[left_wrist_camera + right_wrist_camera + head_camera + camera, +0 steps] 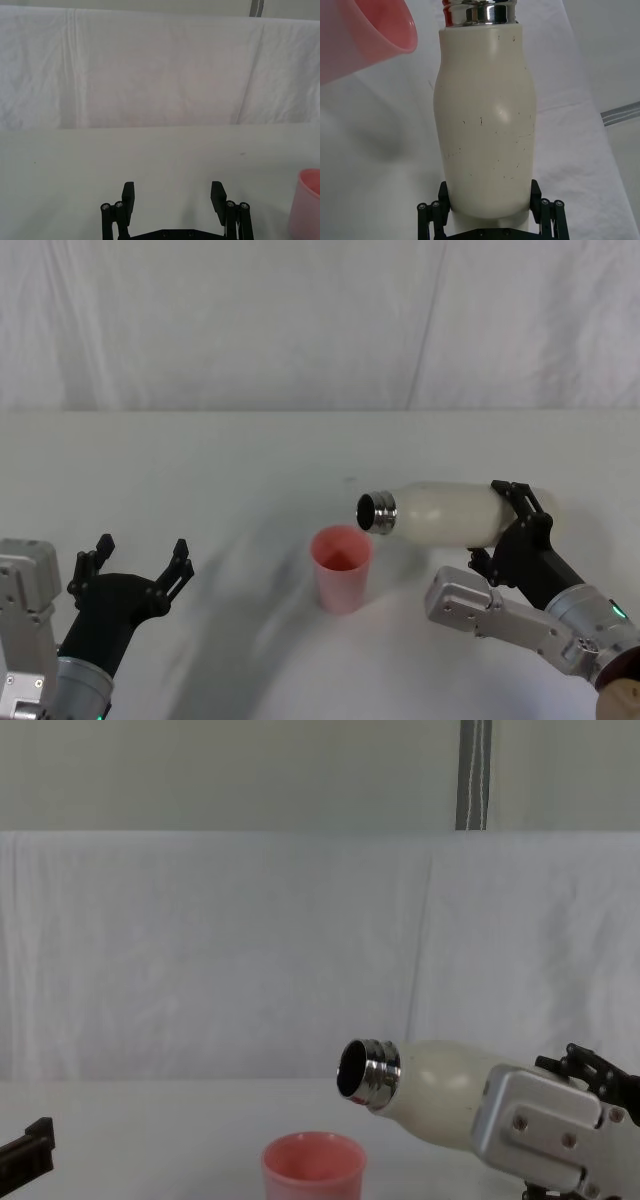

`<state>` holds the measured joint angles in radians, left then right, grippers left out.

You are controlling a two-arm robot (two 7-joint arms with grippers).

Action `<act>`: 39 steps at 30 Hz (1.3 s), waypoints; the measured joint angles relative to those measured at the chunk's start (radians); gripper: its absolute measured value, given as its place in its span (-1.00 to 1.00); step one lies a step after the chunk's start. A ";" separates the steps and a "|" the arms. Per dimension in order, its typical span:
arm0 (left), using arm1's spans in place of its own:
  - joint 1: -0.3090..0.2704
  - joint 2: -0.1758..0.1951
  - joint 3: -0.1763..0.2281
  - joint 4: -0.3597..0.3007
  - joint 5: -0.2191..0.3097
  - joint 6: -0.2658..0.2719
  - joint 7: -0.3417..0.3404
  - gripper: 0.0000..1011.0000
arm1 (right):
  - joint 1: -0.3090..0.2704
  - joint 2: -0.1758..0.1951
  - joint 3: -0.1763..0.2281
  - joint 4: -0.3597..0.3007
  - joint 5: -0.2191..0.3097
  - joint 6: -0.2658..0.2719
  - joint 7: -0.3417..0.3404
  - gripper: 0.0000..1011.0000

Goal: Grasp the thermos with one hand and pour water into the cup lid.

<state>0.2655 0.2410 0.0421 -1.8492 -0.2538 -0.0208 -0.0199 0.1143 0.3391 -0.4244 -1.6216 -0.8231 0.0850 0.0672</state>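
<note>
No readable labels or writing on the thermos (440, 512); it's held off the table w/ long axis near horizontal, steel neck pointing to the robot's left, mouth just above and right of the cup lid. Right gripper (491, 200) clamped round thermos base end. Left gripper (136, 565) parked low at the left, fingers spread, holding nothing.

Worktop (200, 480): white cloth cover, smooth, faint soft shadows. Backdrop: white sheet (200, 950) hung behind, creased with vertical folds. Above it, plain pale wall with a grey vertical strip (474, 775).
</note>
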 joint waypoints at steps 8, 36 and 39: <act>0.000 0.000 0.000 0.000 0.000 0.000 0.000 0.98 | 0.010 0.008 -0.009 0.003 -0.019 0.000 -0.006 0.88; 0.000 0.000 0.000 0.000 0.000 0.000 0.000 0.98 | 0.052 0.042 -0.034 0.017 -0.087 0.006 -0.022 0.88; 0.000 0.000 0.000 0.000 0.000 0.000 0.000 0.98 | 0.055 0.044 -0.036 0.017 -0.091 0.006 -0.022 0.88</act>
<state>0.2655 0.2409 0.0422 -1.8492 -0.2538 -0.0208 -0.0199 0.1689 0.3830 -0.4603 -1.6043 -0.9143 0.0907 0.0448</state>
